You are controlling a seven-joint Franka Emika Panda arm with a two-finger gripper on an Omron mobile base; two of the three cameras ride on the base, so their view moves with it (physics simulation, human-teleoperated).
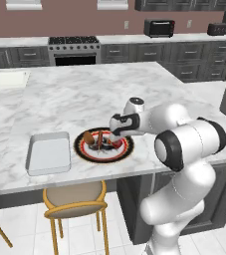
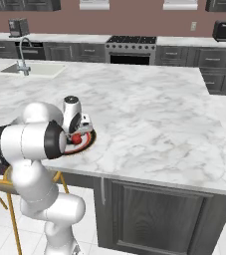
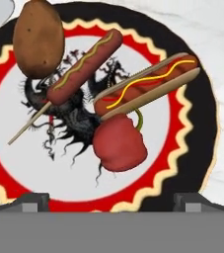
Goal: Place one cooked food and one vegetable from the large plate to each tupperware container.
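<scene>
A broad white marble surface [image 1: 84,99] fills the middle of this kitchen, with dark grey cabinets along the far wall, a stove [image 1: 74,50] set among them, a toaster oven [image 1: 159,28] on the back counter and a sink [image 2: 32,68] off to one side. A yellow-framed stool [image 1: 77,201] stands tucked under the near edge. Close to that edge sits the large plate [image 1: 127,149], black-rimmed with a red wavy ring, and just beside it on its left lies a pale rectangular container [image 1: 48,153], its long side running away from the edge. On the plate, seen from the hand, a brown potato [image 3: 38,38] lies at the upper left, a corn dog [image 3: 84,66] slants from upper right down to lower left with its stick pointing toward the lower left, a hot dog [image 3: 148,85] in a bun lies roughly parallel to it, and a red pepper [image 3: 119,143] rests touching the bun's lower end. The pincer [image 3: 111,200] hangs over the plate's rim, spread wide and holding nothing.
</scene>
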